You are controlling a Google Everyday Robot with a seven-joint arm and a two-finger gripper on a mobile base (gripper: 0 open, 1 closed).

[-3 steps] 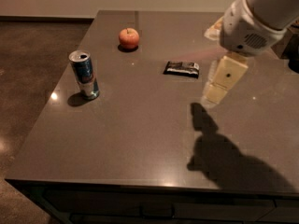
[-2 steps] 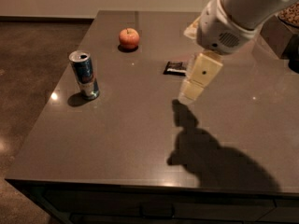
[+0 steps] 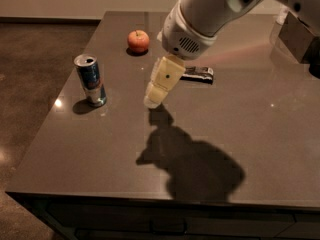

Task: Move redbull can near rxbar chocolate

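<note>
The dark table (image 3: 272,134) carries everything. The gripper (image 3: 153,100) hangs over its middle, pointing down; open or closed, I cannot tell. The redbull can (image 3: 91,80) stands upright at its 9 o'clock, well apart. The rxbar chocolate (image 3: 198,74) lies at 2 o'clock, the apple (image 3: 138,40) at 12.

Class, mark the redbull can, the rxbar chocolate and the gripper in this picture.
redbull can (image 3: 91,80): camera view, middle of its blue side.
rxbar chocolate (image 3: 201,74): camera view, visible dark wrapper right of the gripper.
gripper (image 3: 152,99): camera view, its lower tip, above the table (image 3: 260,134) between can and bar.
</note>
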